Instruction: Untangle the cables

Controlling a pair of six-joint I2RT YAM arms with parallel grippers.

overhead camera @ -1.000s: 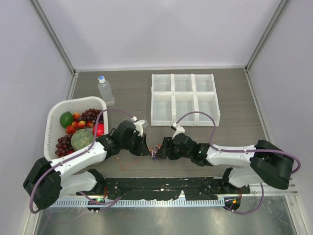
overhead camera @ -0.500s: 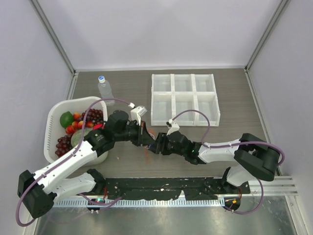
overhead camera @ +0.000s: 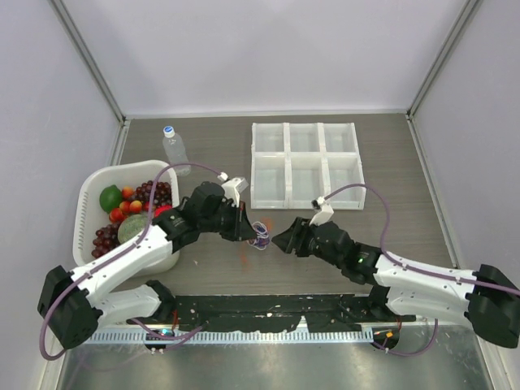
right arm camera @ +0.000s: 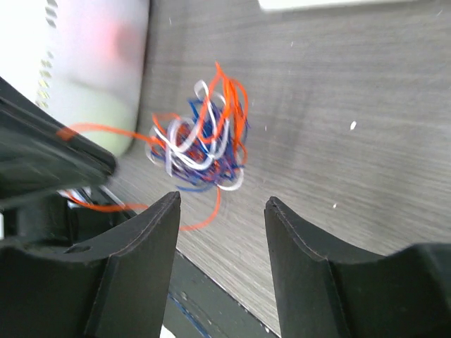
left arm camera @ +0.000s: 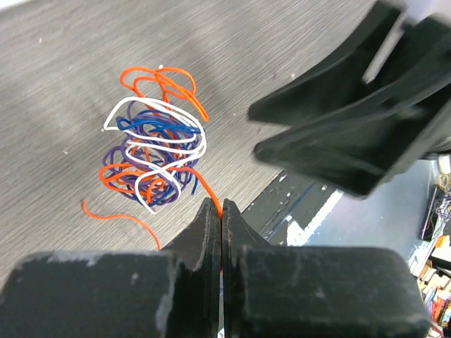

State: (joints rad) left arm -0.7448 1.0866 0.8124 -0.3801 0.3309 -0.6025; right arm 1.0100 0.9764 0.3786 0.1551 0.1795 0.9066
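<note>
The left claw (left arm camera: 221, 215) pinches shut on one orange strand of the cables (left arm camera: 156, 156), a small orange, blue and white knot just past its tips, perhaps lifted off the desk (left arm camera: 63, 70). The right claw (right arm camera: 222, 201) gapes empty nearby; its view blurs the knot.

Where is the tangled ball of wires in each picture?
Top view: the wires are in the middle, between the two hands.
Left wrist: wires left of centre, above the shut left hand.
Right wrist: wires just above centre, beyond the open right hand.
Shared landmark: the left hand, pinching one orange strand.
</note>
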